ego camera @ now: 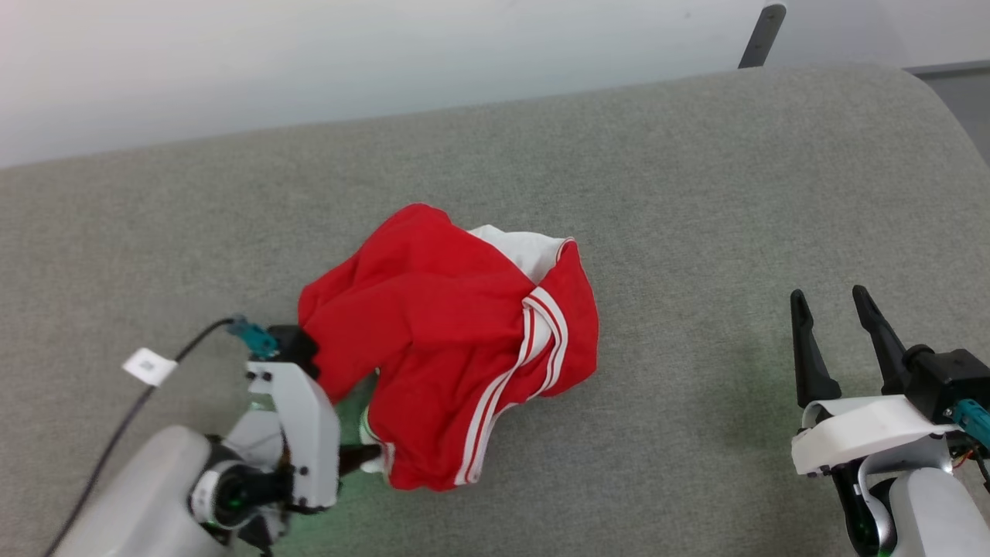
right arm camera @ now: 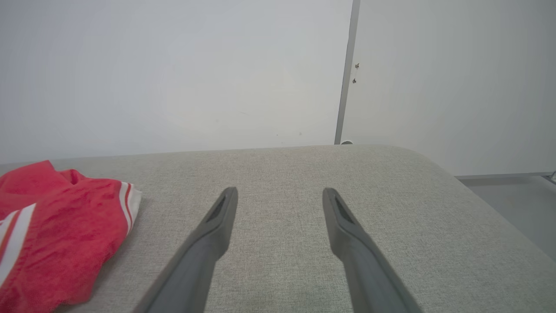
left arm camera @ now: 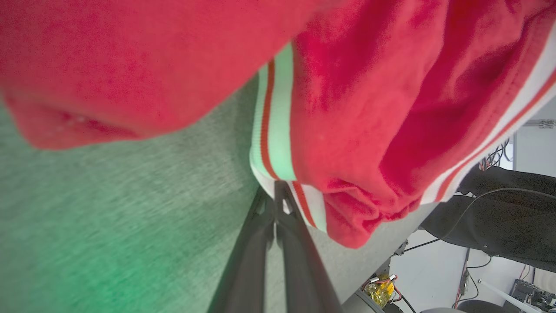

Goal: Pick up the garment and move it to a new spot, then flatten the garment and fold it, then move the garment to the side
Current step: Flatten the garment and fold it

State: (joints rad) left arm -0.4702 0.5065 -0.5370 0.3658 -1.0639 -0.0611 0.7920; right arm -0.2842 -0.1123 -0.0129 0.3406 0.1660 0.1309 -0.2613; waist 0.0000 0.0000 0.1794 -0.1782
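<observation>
Left hand [left arm camera: 278, 188] low, pinched shut on garment [ego camera: 433, 333] hem — right hand [ego camera: 827, 296] hovers, spread, empty.

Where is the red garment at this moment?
Head view: the garment lies bunched just left of centre on the grey surface, its striped edge pinched by the left gripper.

The grey pad [ego camera: 696, 193] is bare along the top and on the right of the head view, so a hand can pass there. The red shirt [ego camera: 433, 325] sits in a lump in the middle. The left gripper [ego camera: 370, 455] and a black cable [ego camera: 116, 433] crowd the lower left.
</observation>
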